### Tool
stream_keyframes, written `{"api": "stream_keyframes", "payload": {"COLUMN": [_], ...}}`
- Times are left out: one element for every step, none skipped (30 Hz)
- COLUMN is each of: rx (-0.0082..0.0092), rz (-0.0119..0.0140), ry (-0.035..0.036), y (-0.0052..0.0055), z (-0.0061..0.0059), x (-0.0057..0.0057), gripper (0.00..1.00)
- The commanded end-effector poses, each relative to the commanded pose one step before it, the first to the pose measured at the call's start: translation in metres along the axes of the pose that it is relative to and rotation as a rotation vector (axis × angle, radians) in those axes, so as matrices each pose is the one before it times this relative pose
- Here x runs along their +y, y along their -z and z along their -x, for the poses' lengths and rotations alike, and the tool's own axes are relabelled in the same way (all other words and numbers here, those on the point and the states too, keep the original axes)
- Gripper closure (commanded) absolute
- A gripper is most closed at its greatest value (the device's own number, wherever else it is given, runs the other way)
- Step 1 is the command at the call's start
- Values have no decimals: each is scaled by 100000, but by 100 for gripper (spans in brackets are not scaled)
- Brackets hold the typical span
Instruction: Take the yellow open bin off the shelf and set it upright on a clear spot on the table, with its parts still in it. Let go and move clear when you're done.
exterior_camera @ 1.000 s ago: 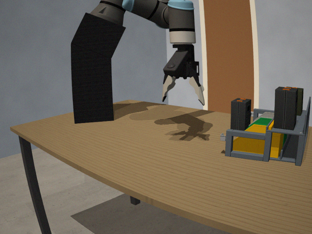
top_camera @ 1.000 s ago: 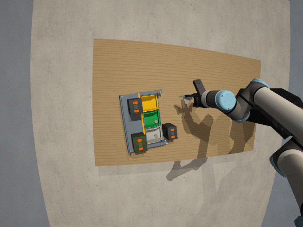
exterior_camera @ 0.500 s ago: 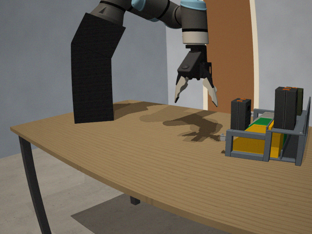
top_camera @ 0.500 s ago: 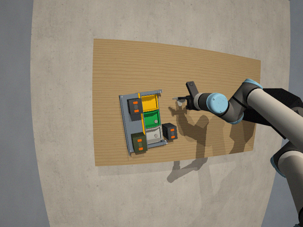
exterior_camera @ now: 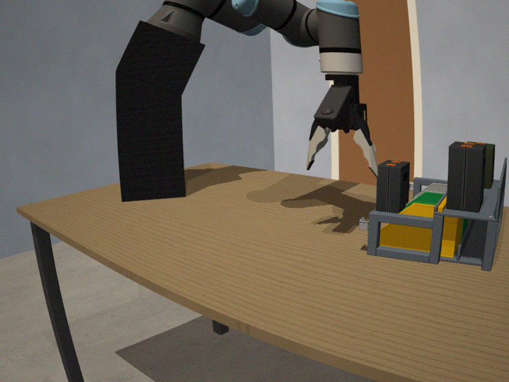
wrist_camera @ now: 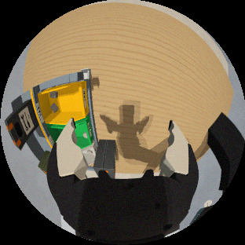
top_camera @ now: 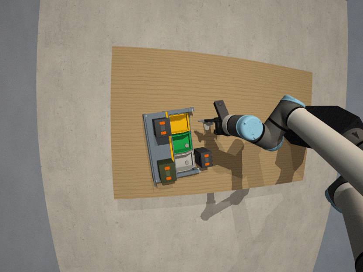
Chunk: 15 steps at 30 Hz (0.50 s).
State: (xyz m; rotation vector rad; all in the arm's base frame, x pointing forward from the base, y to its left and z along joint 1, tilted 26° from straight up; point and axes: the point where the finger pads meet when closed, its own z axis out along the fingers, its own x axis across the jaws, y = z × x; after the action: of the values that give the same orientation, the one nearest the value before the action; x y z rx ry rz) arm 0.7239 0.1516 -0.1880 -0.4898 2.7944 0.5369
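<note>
The yellow open bin (top_camera: 179, 123) (exterior_camera: 411, 236) (wrist_camera: 67, 102) sits upright in the end slot of the low grey shelf (top_camera: 151, 146) (exterior_camera: 401, 217) (wrist_camera: 89, 102). The wrist view shows two small grey parts (wrist_camera: 54, 107) inside it. A green bin (top_camera: 181, 142) (wrist_camera: 84, 131) and a white bin (top_camera: 184, 162) sit beside it in the same row. My gripper (top_camera: 204, 123) (exterior_camera: 342, 169) (wrist_camera: 122, 119) is open and empty. It hangs above the table (top_camera: 205, 73) (exterior_camera: 205, 254), a short way off the shelf's open side and clear of the yellow bin.
A black box (top_camera: 161, 127) (exterior_camera: 464, 174) (wrist_camera: 21, 122) and an olive box (top_camera: 166, 171) (exterior_camera: 489, 158) stand on the shelf's top. Another black box (top_camera: 203, 157) (exterior_camera: 392, 185) (wrist_camera: 105, 155) stands on the table by the white bin. The arm's black base (exterior_camera: 150, 123) stands at the far side.
</note>
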Motion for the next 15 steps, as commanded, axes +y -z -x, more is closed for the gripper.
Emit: {"api": "stream_keyframes", "payload": {"rx": [-65,0,-15,1,1,1,1,0,0,0,0,0,0,0,0], "rz": [-49,0,-2,1,1,1,1,0,0,0,0,0,0,0,0], "ry": [4,0,8,-1,-1,-1,-1,0,0,0,0,0,0,0,0], "y": [36,0,-35,-43,-43,-43,-43,0,0,0,0,0,0,0,0], "z": [133,0,946,984,984,984,984,0,0,0,0,0,0,0,0], "x": [-17,0,172,175,175,175,175,0,0,0,0,0,0,0,0], "gripper": [0,0,0,0,0,0,0,0,0,0,0,0,0,0,0]}}
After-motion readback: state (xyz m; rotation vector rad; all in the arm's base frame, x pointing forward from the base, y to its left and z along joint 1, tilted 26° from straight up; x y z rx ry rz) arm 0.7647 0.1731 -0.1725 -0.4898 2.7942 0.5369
